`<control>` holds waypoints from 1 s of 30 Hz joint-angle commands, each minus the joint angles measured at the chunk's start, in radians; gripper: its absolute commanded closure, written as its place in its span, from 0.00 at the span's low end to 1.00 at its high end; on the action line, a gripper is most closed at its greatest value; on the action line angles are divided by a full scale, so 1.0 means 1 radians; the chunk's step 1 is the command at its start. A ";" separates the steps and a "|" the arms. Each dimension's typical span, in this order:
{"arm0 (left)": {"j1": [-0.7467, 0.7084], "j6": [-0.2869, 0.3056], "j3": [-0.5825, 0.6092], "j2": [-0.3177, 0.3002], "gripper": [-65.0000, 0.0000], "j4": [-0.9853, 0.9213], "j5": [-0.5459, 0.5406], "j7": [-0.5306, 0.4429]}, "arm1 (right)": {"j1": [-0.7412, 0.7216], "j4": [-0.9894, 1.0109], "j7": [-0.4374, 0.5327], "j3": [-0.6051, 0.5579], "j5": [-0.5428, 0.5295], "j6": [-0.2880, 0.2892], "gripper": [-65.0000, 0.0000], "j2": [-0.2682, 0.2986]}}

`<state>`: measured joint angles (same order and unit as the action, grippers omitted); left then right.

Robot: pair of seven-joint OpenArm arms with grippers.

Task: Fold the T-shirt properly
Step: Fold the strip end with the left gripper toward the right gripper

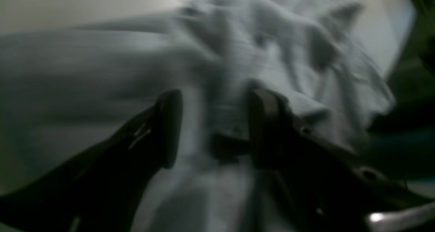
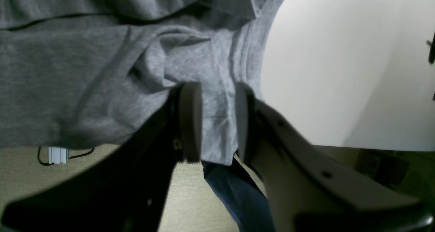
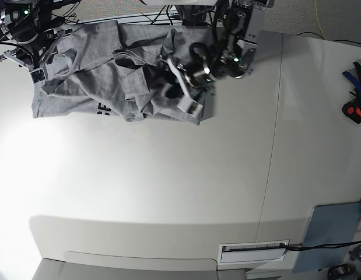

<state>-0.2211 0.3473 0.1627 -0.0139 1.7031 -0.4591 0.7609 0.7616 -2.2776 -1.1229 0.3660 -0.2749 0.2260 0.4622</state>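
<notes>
Left pincer [image 1: 210,126] blurred, spread over T-shirt [image 3: 110,81]; right pincer [image 2: 214,119] part open above T-shirt edge.

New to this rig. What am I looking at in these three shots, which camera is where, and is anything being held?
It is a two-armed robot meant to fold a grey T-shirt, which lies crumpled at the far edge of a white table.

The base view looks down on the whole table. The other two views come from cameras on the wrists, looking along each gripper.

The right gripper is part open above the shirt's edge, at the table's edge; it is gripping nothing. In the base view this arm is at top left.

The left gripper is open over bunched cloth. That picture is blurred, so I cannot tell whether it touches the cloth.
</notes>
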 commanded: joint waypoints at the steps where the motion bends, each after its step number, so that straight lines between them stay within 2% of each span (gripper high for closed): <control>1: 0.004 0.009 -0.018 0.008 0.51 0.018 -0.024 0.002 | 0.006 -0.014 0.008 0.008 0.006 -0.005 0.73 0.012; 5: 0.004 0.065 -0.039 0.008 0.51 0.014 -0.081 0.109 | 0.006 -0.014 0.013 0.008 0.006 -0.005 0.73 0.012; 7: 0.002 0.063 -0.017 0.008 0.51 0.003 -0.088 0.110 | 0.006 -0.014 0.016 0.008 0.006 -0.005 0.73 0.012; 10: 0.003 0.031 0.032 0.008 0.51 -0.039 -0.087 0.076 | 0.006 -0.014 0.013 0.008 0.006 -0.005 0.73 0.012; 15: 0.006 0.037 0.080 0.009 0.51 -0.067 -0.107 0.050 | 0.006 -0.014 0.001 0.008 0.006 -0.005 0.73 0.012; 18: 0.011 0.039 0.084 0.013 0.62 -0.067 -0.137 0.044 | 0.006 -0.014 0.001 0.008 0.006 -0.005 0.73 0.012; 23: 0.024 0.038 0.084 0.014 0.97 -0.067 -0.136 -0.003 | 0.006 -0.014 0.002 0.008 0.006 -0.005 0.73 0.012; 24: 0.029 0.038 0.084 0.014 1.00 -0.067 -0.137 -0.004 | 0.006 -0.014 0.002 0.008 0.006 -0.005 0.73 0.012; 30: 0.076 0.038 0.084 0.021 1.00 -0.067 -0.191 -0.057 | 0.006 -0.014 0.003 0.008 0.006 -0.005 0.73 0.012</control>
<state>-0.1593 0.3740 0.2432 -0.0055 1.6192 -0.6270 0.7307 0.7616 -2.2776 -1.1290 0.3660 -0.2749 0.2260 0.4622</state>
